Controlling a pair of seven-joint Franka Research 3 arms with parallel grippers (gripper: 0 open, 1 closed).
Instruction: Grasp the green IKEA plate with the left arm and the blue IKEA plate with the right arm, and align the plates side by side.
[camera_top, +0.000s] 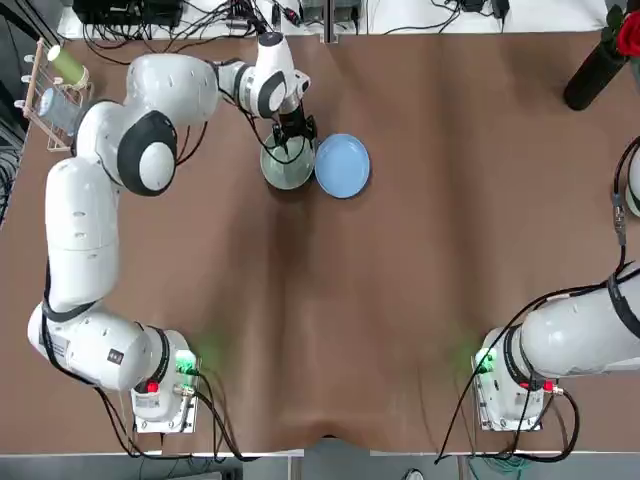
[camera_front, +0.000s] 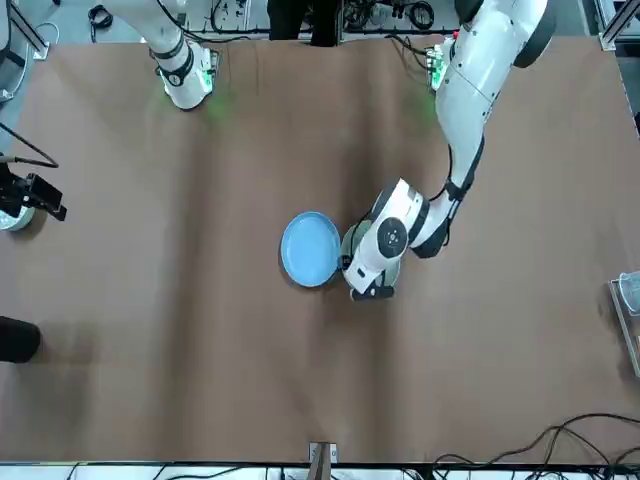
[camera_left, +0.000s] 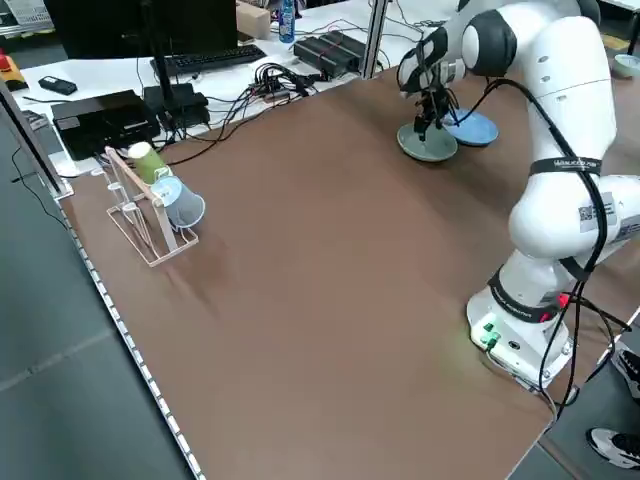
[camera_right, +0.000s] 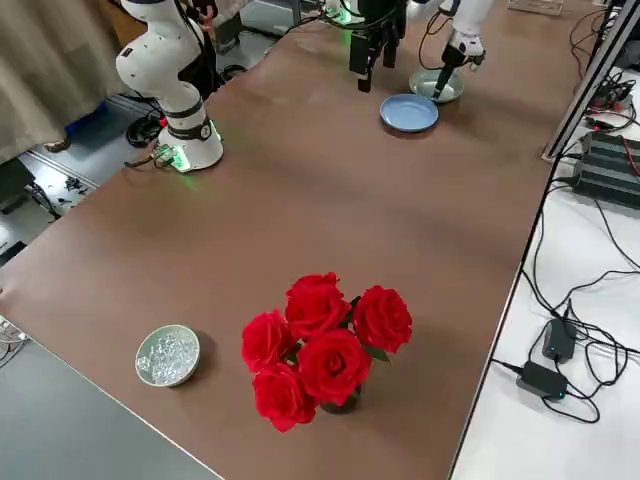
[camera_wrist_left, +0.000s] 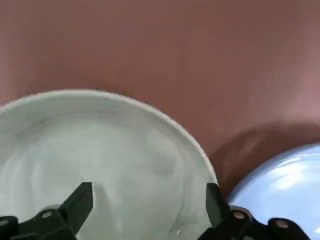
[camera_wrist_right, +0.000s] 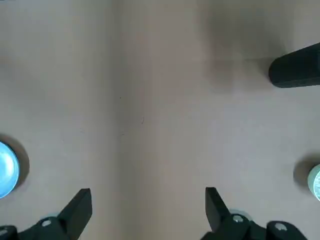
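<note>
Far left of counter (camera_top: 420, 260): rack (camera_left: 148, 215), 2 cups, 1 green (camera_left: 147, 160), 1 blue (camera_left: 180, 203). Left hand (camera_wrist_left: 150, 187) low over green IKEA plate (camera_wrist_left: 115, 145), 2 fingers spread. Blue IKEA plate (camera_top: 342, 166) flat, just right of green. Right hand (camera_wrist_right: 148, 192) well right of both plates, above counter, 2 fingers spread, nothing between. Far right: black vase (camera_top: 592, 78) with red roses (camera_right: 333, 366); bowl (camera_right: 167, 356).

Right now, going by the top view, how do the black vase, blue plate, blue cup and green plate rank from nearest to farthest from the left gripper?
From the left gripper:
1. Green plate, right at the gripper.
2. Blue plate, just to its right.
3. Blue cup, far left, at the rack.
4. Black vase, far right.
</note>
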